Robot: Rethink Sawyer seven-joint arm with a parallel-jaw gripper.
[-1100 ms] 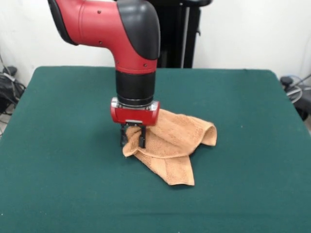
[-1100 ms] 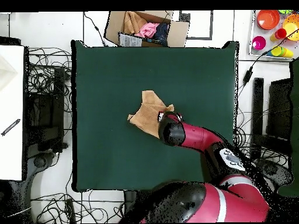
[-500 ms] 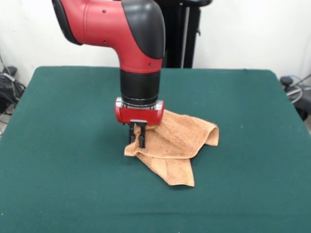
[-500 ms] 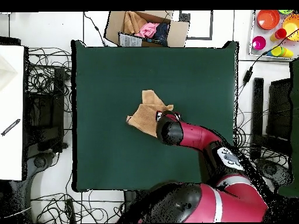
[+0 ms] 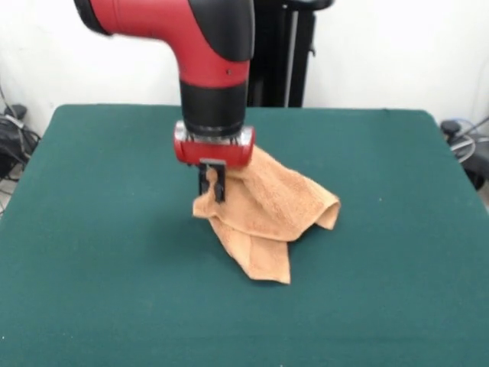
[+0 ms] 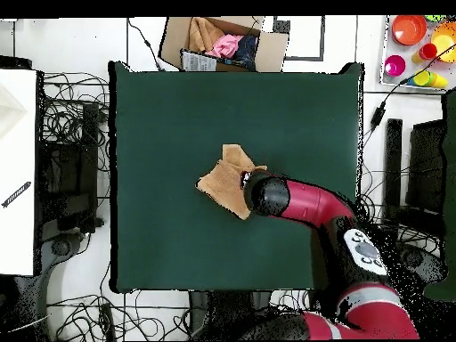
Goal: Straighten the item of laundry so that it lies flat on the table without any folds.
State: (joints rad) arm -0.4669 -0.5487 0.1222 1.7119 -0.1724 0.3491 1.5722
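The item of laundry, an orange-tan terry towel, is crumpled and folded near the middle of the green table. My gripper is shut on the towel's left corner and holds that part lifted off the table. The rest drapes down to the right and toward the front, with one point resting on the felt. In the overhead view the towel shows left of the arm's wrist, which hides the gripper and the grasped corner.
A cardboard box with clothes stands beyond one table edge in the overhead view. Coloured cups and bowls sit at the top right corner. Cables lie on the floor around the table.
The gripper has risen with the towel's corner in it, pulling the cloth up off the table. The towel's front point has drawn in slightly.
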